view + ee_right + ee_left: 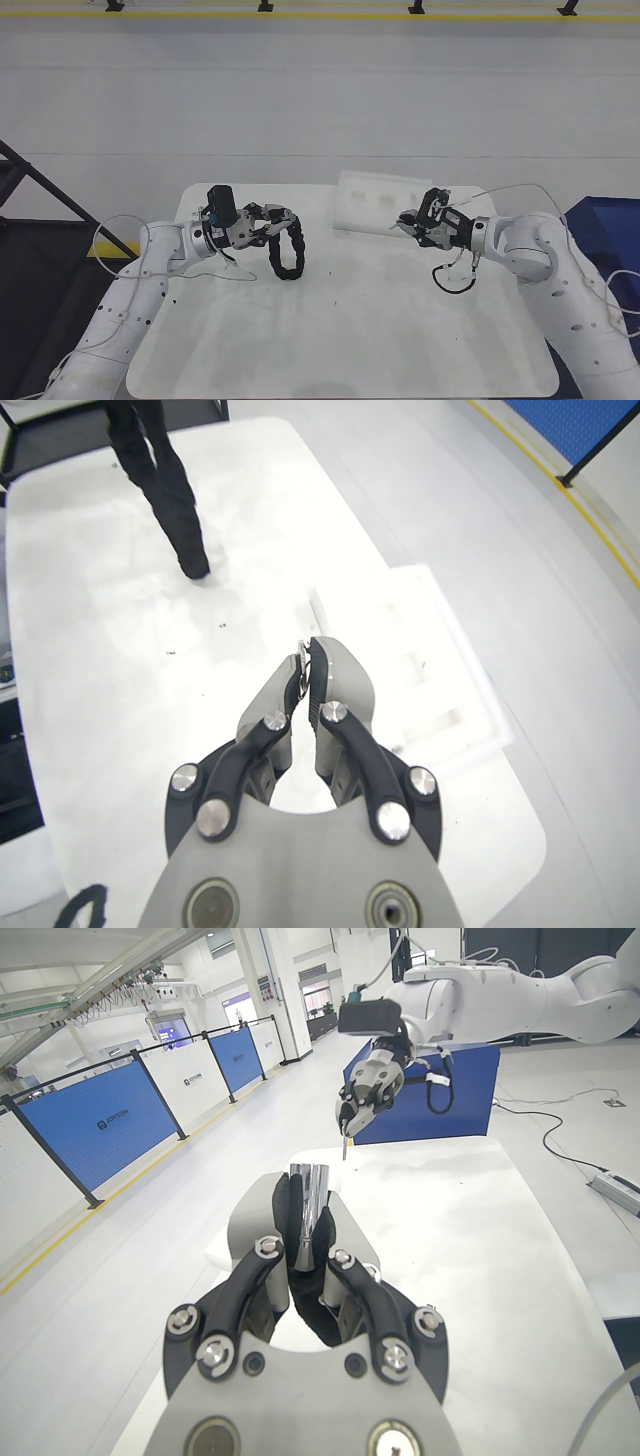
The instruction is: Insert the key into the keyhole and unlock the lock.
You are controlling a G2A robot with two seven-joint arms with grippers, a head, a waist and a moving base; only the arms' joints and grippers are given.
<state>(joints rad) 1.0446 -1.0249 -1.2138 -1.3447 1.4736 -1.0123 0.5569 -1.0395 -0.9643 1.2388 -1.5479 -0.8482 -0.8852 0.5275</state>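
The white surface (340, 330) carries a pale moulded tray (385, 205) along its far edge, between the two arms. Over the surface's left side, the left jaws are closed on the lock (310, 1193), gripping its chromed barrel with the free end turned toward the other arm, while its black sleeved cable (288, 250) hangs in a loop below, its low end at or near the surface. Over the right side, the right jaws are pinched shut on the key (344, 1148), whose thin blade sticks out past the tips and points downward. Key and barrel are well apart, and the keyhole itself is not visible. Both parts look picked up and presented, so the grasping seems done. What remains, as I judge it, is lining the blade up with the barrel's end, inserting it, and turning it to unlock.
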